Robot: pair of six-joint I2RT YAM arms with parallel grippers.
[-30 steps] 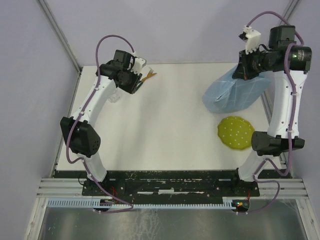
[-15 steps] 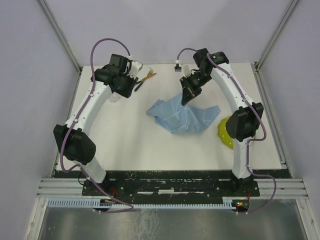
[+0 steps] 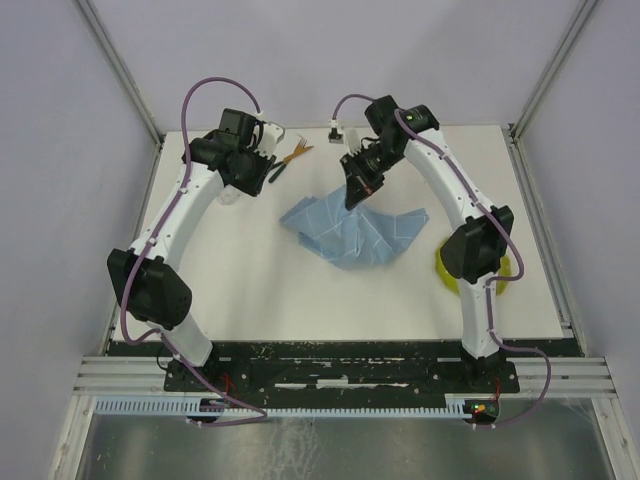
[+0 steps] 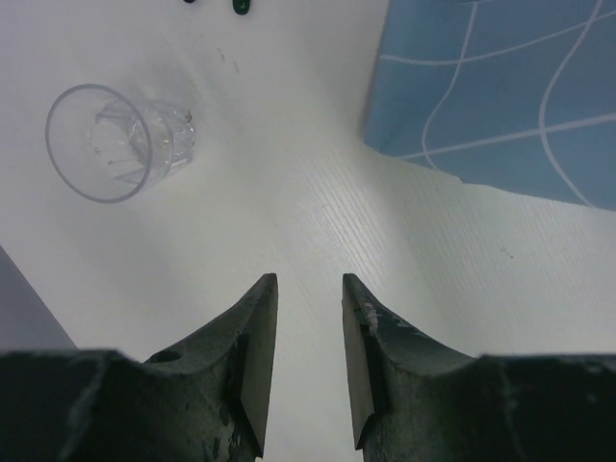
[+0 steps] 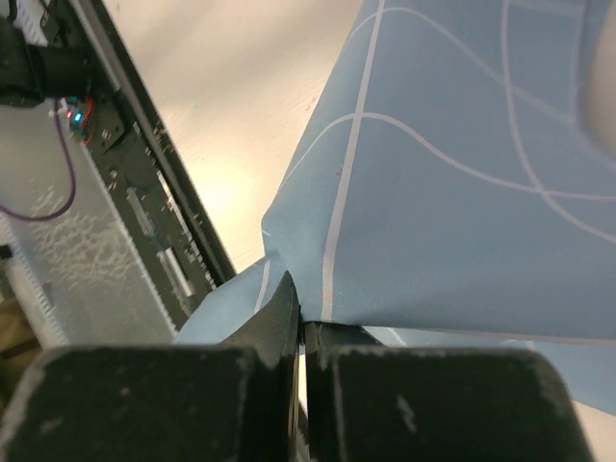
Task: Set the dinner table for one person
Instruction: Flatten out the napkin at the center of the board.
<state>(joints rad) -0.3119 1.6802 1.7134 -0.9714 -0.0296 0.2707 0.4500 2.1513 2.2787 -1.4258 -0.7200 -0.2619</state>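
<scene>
A light-blue cloth with white grid lines [image 3: 350, 232] hangs and drags over the middle of the off-white dinner table [image 3: 290, 290]. My right gripper [image 3: 357, 190] is shut on its upper edge; the right wrist view shows the cloth [image 5: 462, 173] pinched between the closed jaws [image 5: 302, 322]. At the back left my left gripper [image 3: 262, 172] hovers open above bare table with nothing between its fingers [image 4: 306, 318]. A clear glass [image 4: 115, 141] lies ahead of it to the left, and the cloth's corner [image 4: 500, 96] shows at upper right.
A yellow-green dotted plate [image 3: 450, 270] sits at the right, partly behind the right arm. Orange and green-handled cutlery [image 3: 292, 157] lies at the back near the left gripper. The clear glass [image 3: 228, 195] stands under the left arm. Frame posts rise at the back corners.
The right arm has swung from the far right to the back middle, dragging the cloth leftward to the table's centre. The left arm has barely moved.
</scene>
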